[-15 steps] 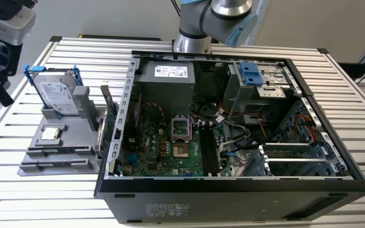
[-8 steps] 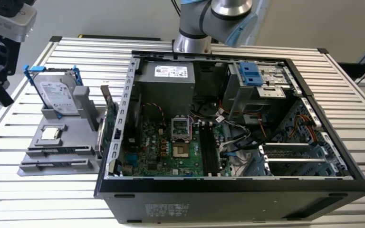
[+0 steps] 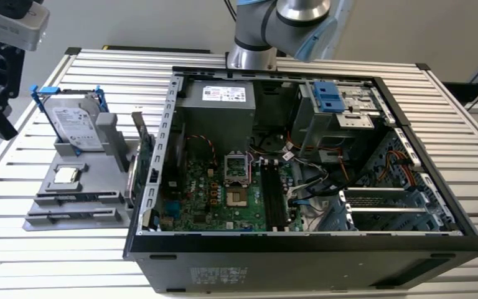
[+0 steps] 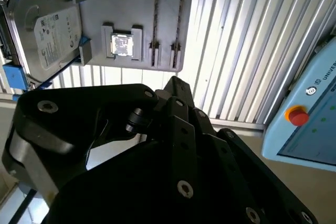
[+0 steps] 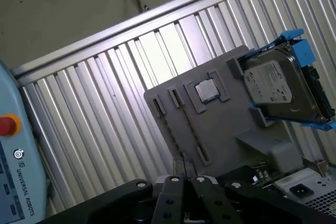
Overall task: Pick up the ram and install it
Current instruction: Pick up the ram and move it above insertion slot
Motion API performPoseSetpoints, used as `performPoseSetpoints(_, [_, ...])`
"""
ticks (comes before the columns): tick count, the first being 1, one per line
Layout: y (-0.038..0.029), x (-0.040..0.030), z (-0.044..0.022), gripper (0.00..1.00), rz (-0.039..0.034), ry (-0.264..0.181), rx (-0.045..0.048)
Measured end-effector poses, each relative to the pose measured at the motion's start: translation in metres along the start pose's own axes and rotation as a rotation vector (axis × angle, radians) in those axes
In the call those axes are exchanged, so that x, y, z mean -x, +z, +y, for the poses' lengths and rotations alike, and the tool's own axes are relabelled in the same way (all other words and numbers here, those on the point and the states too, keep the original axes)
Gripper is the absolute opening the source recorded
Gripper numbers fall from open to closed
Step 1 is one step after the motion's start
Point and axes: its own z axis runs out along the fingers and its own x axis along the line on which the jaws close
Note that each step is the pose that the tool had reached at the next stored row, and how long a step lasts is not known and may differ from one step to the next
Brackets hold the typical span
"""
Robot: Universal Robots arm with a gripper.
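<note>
- Ribbed silver counter (image 3: pixel 56 261) carries the open computer case (image 3: pixel 305 261) and grey fixture (image 3: pixel 89 187); plain wall (image 3: pixel 139 25) behind.
- The jaws are closed.

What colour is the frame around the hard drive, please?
The frame is blue, clearest in the first wrist view.

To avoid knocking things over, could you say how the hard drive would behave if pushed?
The hard drive stands on edge in the gray holder, so it may tip. Its metal casing looks rigid, probably heavy for its size.
</note>
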Motion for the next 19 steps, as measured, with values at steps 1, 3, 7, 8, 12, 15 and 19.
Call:
performPoseSetpoints(1, [-0.0001, 0.0000, 0.0000, 0.00, 0.0006, -0.009, 0.0002])
performPoseSetpoints(3, [-0.0001, 0.0000, 0.0000, 0.00, 0.0014, -0.027, 0.0005])
performPoseSetpoints(7, [-0.0001, 0.0000, 0.0000, 0.00, 0.0031, -0.060, 0.0012])
performPoseSetpoints(8, [0.0000, 0.0000, 0.0000, 0.00, 0.0035, -0.068, 0.0013])
performPoseSetpoints(12, [0.0000, 0.0000, 0.0000, 0.00, 0.0050, -0.101, 0.0019])
performPoseSetpoints(15, [-0.0001, 0.0000, 0.0000, 0.00, 0.0063, -0.125, 0.0023])
performPoseSetpoints(19, [-0.0001, 0.0000, 0.0001, 0.00, 0.0078, -0.157, 0.0029])
